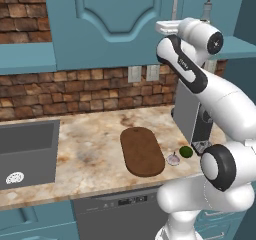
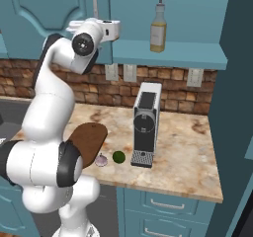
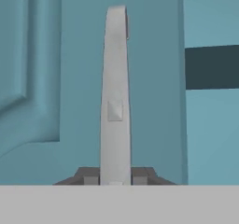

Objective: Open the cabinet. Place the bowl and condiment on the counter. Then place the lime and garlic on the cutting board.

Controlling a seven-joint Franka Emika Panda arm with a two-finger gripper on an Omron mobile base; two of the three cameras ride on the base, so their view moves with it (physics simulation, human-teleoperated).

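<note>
- As the teal-blue arched-panel wall cabinet (image 1: 107,24) above the worktop hangs rigid on hinges, its slim silver bar handle (image 3: 115,92) is being clenched low by the end effector (image 3: 115,176).
- A slippery, stiff bar is being judged.

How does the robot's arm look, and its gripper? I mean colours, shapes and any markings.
The arm is glossy white, made of rounded, tube-like links with black bands at the joints. Round dark caps sit on the joint ends, and one black band carries small pale lettering, too small to read. The gripper has two small dark grey, blocky finger tips. No loose cables are visible.
</note>
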